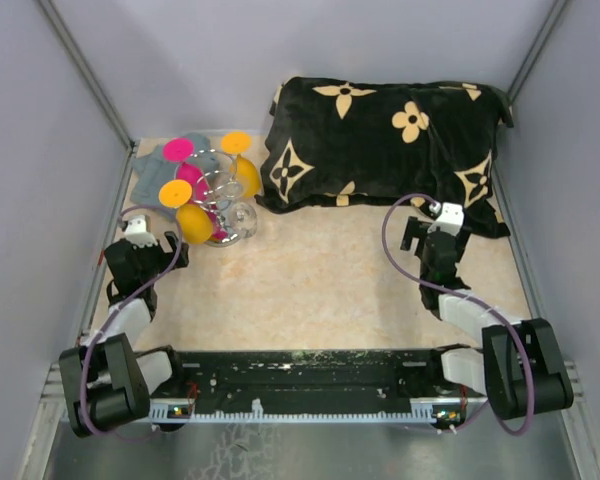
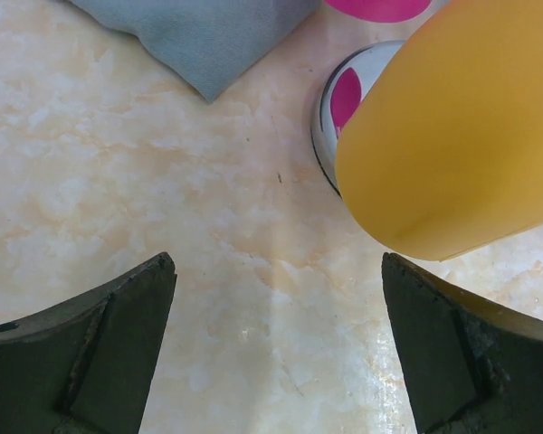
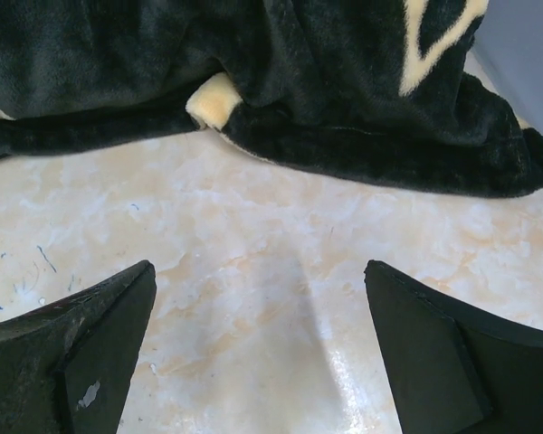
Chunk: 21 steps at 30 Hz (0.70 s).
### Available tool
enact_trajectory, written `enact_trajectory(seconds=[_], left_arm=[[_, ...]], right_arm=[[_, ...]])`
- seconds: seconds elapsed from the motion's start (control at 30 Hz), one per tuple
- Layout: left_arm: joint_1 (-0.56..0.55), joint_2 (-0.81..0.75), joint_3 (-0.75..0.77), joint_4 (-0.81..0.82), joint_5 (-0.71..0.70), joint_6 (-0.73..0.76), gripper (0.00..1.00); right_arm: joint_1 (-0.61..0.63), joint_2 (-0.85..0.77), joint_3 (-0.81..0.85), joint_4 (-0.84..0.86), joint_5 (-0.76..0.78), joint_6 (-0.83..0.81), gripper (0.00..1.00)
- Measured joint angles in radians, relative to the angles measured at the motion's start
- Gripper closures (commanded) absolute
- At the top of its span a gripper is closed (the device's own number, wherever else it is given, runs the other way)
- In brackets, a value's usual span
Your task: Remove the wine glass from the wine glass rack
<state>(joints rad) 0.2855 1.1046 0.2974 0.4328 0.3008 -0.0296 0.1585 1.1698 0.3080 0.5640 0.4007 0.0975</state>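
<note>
While both arms sat low over the marbled table (image 1: 320, 290), the left gripper (image 2: 276, 280) was released, jaws wide apart with only bare tabletop between them. A grey-blue cloth (image 1: 158, 172) lay behind it. Just right of that, the wine glass rack (image 1: 232, 225) stood upright at back left, carrying pink and yellow glasses. One yellow wine glass (image 2: 452, 136) hung on it, just ahead-right of the left fingers. The black flowered pillow (image 1: 380, 140) filled the back right. The right gripper (image 3: 258, 280) was also released, near the pillow's front edge.
</note>
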Motion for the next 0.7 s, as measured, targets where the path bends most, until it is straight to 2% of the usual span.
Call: enact_trajectory(seconds=[0.3,0.7], left_arm=[[0.0,-0.122,-0.002,-0.075,0.006,-0.002,0.0],[0.0,-0.299,0.009,-0.27,-0.029,-0.027,0.0]], right_arm=[[0.0,-0.084,-0.007,-0.019,-0.002,-0.001,0.02],[0.0,-0.159,-0.005,-0.164,-0.036,-0.01,0.02]])
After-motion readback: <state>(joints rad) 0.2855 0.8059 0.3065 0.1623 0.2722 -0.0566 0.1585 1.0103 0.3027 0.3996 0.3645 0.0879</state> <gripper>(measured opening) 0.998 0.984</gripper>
